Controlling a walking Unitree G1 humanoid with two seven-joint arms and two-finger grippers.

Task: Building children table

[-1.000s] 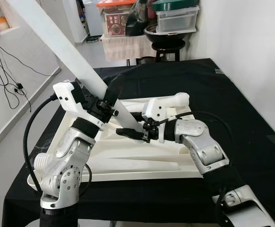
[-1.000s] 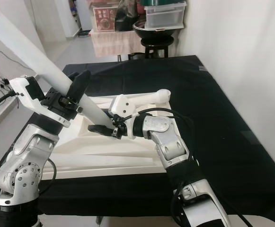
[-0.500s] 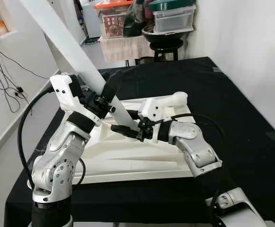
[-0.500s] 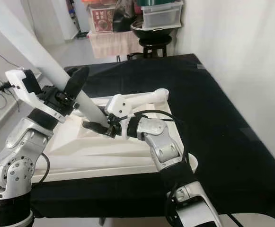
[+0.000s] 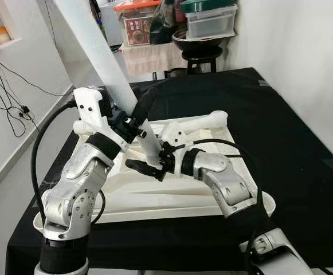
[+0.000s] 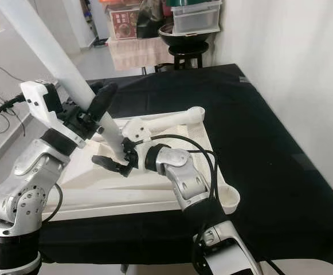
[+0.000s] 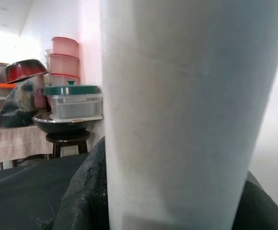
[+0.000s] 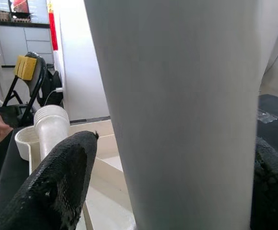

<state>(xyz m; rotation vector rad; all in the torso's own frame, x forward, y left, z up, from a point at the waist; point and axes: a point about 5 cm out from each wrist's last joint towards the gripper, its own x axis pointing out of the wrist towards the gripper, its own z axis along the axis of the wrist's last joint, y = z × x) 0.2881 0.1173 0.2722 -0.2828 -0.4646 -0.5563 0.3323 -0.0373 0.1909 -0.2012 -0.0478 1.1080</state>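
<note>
- my left fingers (image 5: 136,117) grip the white leg (image 5: 100,54), tilted up over the tabletop (image 5: 172,189).
- my right fingers (image 5: 145,169) straddle its lower end, above the white tabletop.

Materials, finish

Table leg (image 5: 106,63): white plastic, smooth, matt. Tabletop (image 5: 172,195): same white plastic, faint sheen. Cloth (image 5: 281,143): black, matt fabric. Arms (image 5: 80,183): silver, glossy metal look. Fingers (image 8: 57,187): black, rough grainy pads. Far bins (image 5: 212,23): translucent plastic.
</note>
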